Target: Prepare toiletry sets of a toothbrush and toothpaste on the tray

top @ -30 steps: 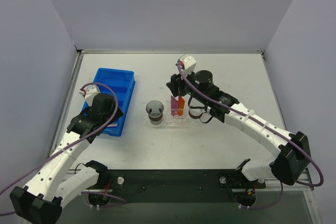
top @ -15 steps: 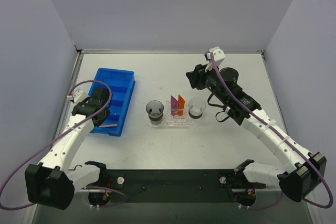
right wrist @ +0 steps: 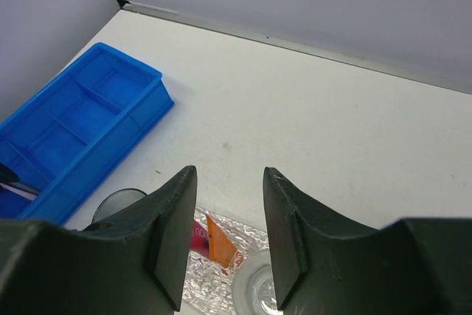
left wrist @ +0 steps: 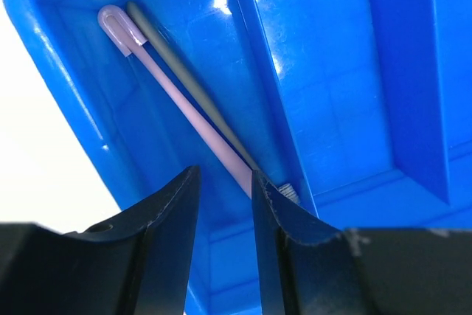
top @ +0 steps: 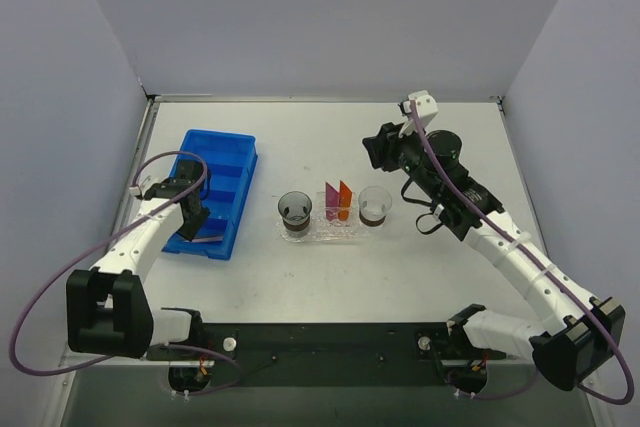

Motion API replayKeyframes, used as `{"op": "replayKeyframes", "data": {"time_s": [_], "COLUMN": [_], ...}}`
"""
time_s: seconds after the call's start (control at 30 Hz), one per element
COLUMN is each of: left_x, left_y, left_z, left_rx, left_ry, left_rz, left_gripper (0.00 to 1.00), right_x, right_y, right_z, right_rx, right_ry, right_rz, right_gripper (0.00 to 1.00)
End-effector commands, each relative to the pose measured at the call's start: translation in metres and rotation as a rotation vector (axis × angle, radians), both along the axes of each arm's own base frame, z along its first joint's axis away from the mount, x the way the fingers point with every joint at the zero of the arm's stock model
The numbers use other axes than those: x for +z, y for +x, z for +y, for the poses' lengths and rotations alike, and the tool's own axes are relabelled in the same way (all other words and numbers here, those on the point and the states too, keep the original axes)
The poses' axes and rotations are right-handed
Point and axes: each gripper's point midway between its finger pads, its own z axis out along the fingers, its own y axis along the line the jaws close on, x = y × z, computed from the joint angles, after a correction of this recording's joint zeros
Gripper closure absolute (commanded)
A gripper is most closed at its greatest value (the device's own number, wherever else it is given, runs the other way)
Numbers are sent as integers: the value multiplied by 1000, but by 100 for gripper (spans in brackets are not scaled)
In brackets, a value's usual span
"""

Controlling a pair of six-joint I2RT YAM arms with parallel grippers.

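Note:
The clear bumpy tray (top: 318, 232) lies mid-table; the magenta toothpaste tube (top: 329, 202) and the orange one (top: 344, 200) stand on it between two cups. The tray (right wrist: 193, 287) and the orange tube (right wrist: 220, 240) also show in the right wrist view. The pale pink toothbrush (left wrist: 177, 101) lies in the near compartment of the blue bin (top: 225, 162), beside a grey stick (left wrist: 193, 88). My left gripper (left wrist: 225, 175) is open just above the toothbrush's handle end. My right gripper (top: 378, 147) is open and empty, raised behind the tray.
A dark-bottomed clear cup (top: 295, 209) stands on the tray's left end and another (top: 374, 205) on its right end. The blue bin's walls (left wrist: 66, 94) close in around my left fingers. Grey walls bound the table at the back and sides.
My right gripper has lifted off the tubes on the tray and drawn back to the right. My left gripper has swung to the bin's near end, down over the toothbrush.

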Motion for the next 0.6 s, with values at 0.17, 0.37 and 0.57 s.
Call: {"op": "replayKeyframes", "data": {"time_s": [0.17,0.37,0.57], "left_x": [-13,-34,-55], "left_y": [21,26,16], "left_z": [1,-2,-1], "left_rx": [67,55,64], "left_ry": [-79,-111,-110], "left_rz": [-26,-25,24], "left_gripper": [56,56,55], "right_x": [13,12,11], "right_y": [12,15,16], "right_z": [-10,-14,-18], "right_rx": [-38,-46,-56], "right_ry": [30,44,50], "right_rz": [-38,-30,-26], "right_gripper": [63,64,64]}}
